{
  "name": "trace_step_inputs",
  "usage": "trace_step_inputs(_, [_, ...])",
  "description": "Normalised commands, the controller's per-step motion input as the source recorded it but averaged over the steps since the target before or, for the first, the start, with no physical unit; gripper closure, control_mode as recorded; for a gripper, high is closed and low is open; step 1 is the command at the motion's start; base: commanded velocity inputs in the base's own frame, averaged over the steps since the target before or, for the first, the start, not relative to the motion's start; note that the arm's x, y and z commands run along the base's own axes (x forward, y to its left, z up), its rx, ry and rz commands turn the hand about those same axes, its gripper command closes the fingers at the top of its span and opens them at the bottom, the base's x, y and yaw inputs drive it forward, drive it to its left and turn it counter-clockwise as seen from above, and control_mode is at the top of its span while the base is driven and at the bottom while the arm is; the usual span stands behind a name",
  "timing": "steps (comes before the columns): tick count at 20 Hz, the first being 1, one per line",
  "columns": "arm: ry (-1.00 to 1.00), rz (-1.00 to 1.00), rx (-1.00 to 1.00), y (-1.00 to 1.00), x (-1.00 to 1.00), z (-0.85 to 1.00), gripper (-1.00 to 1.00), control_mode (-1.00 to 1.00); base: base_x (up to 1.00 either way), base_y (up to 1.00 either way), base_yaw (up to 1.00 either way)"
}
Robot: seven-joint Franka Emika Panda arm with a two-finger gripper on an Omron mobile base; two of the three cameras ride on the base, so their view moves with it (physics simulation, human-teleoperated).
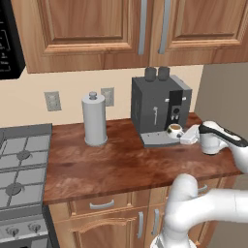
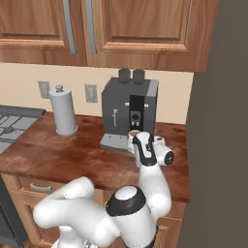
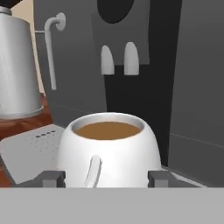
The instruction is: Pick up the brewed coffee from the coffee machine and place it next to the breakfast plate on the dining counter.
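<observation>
Gripper lined up on the mug at the coffee machine

The mug of coffee (image 3: 109, 151) sits on the grey drip tray (image 3: 30, 151) under the coffee machine (image 1: 160, 109) spout, where it was filled. The gripper (image 3: 105, 178) has its fingers apart, one at 8 o'clock and one at 4 o'clock of the mug, bracketing it but, I judge, not yet squeezing.

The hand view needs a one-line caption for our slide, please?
Open gripper brackets the brewed coffee on the coffee machine drip tray.
</observation>
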Motion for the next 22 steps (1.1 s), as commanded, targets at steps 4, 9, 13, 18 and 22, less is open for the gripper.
trace_step_inputs(4, [-0.01,0.00,-0.05,0.25,-0.60,0.00,1.00,-1.00,0.00,0.00,0.00])
trace_step_inputs(9, [-0.08,0.00,-0.06,0.32,-0.74,0.24,1.00,-1.00,0.00,0.00,0.00])
trace_step_inputs(13, [-0.04,0.00,0.00,0.22,-0.48,0.61,1.00,-1.00,0.00,0.00,0.00])
trace_step_inputs(18, [0.00,0.00,0.00,0.15,-0.37,0.78,1.00,-1.00,0.00,0.00,0.00])
trace_step_inputs(22, [0.01,0.06,0.00,0.26,-0.50,0.66,1.00,-1.00,0.00,0.00,0.00])
